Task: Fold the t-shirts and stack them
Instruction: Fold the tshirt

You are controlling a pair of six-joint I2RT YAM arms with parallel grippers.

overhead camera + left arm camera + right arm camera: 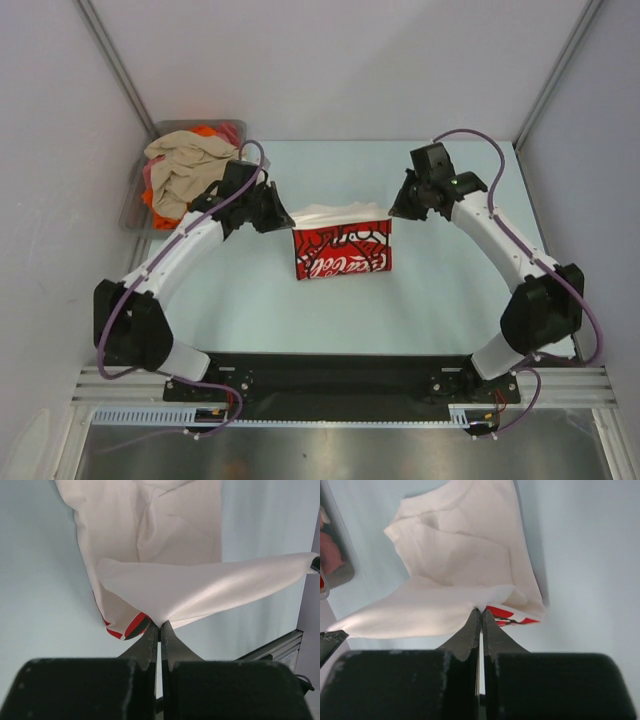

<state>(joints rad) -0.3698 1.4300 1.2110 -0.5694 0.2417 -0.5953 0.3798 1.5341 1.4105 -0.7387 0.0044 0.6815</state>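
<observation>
Black fingers of the left gripper (159,625) are clenching a pinch of white cloth, grasping the far-left corner of the white t-shirt (340,248). The right gripper (481,611) is clamping the far-right corner in the same way, its fingers pressed together on the fabric. Between the two grips the shirt's far edge is hanging lifted and drawn taut as a white band, while the rest of the cloth is lying on the bench (450,300).

The shirt is sitting folded near the middle of the bench, its long axis running left to right, parallel to the near edge. Its red Coca-Cola print is facing up on the near portion.

A broad strip of bare bench is lying between the shirt and the arm bases (330,385) at the near edge, and more is showing toward the right edge and the far edge. Enclosure walls (590,200) are closing in the left, right and far sides.

At the far-left corner a grey tray (135,205) is holding a crumpled beige shirt (190,165) over orange cloth (207,130) and pink-red cloth (233,133). The left gripper is hanging just beside that tray's right side.
</observation>
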